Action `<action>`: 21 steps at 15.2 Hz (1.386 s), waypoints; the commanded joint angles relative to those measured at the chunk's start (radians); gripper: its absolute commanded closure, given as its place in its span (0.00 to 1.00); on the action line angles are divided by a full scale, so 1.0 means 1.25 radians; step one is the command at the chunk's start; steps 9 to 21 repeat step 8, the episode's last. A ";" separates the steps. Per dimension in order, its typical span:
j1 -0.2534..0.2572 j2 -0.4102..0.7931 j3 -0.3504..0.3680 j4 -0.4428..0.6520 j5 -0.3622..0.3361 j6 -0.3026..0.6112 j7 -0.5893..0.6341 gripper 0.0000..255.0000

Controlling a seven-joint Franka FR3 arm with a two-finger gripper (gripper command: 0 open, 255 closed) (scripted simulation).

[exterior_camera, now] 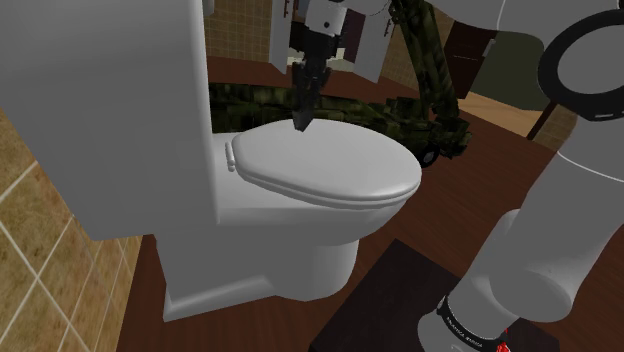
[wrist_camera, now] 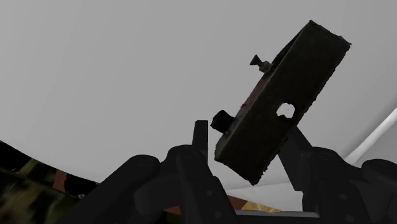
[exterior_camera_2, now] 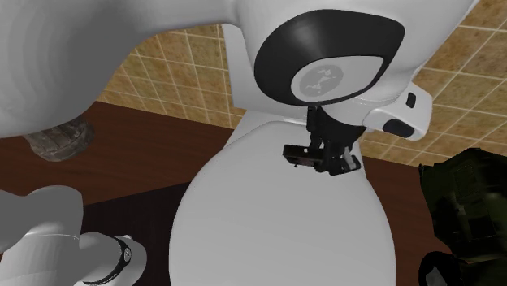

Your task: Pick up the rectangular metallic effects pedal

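The effects pedal (wrist_camera: 280, 102) is a dark rectangular box with small knobs on one face, and it sits tilted between my fingers. My gripper (wrist_camera: 248, 137) is shut on the pedal, one black finger (wrist_camera: 201, 137) on each side of it. In the second exterior view the pedal (exterior_camera_2: 315, 160) hangs under the hand, with the gripper (exterior_camera_2: 327, 153) over the back part of the white toilet lid (exterior_camera_2: 276, 236). In the shoulder view the gripper (exterior_camera: 303, 112) points straight down at the lid's (exterior_camera: 330, 165) far edge. I cannot tell whether the pedal touches the lid.
The white toilet tank (exterior_camera: 120, 100) rises close at the shoulder view's left. A camouflage-patterned object (exterior_camera: 435, 95) lies behind the toilet on the dark wooden floor (exterior_camera: 500, 130). A tan tiled wall (exterior_camera_2: 179, 57) stands behind the tank. My dark stand (exterior_camera: 390, 300) is at lower right.
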 commanded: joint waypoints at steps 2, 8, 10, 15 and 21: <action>-0.001 0.008 0.000 0.043 0.001 -0.035 0.002 1.00; -0.002 0.023 -0.001 0.107 0.002 -0.085 0.005 1.00; -0.002 0.023 -0.001 0.107 0.002 -0.085 0.005 1.00; -0.002 0.023 -0.001 0.107 0.002 -0.085 0.005 1.00; -0.002 0.023 -0.001 0.107 0.002 -0.085 0.005 1.00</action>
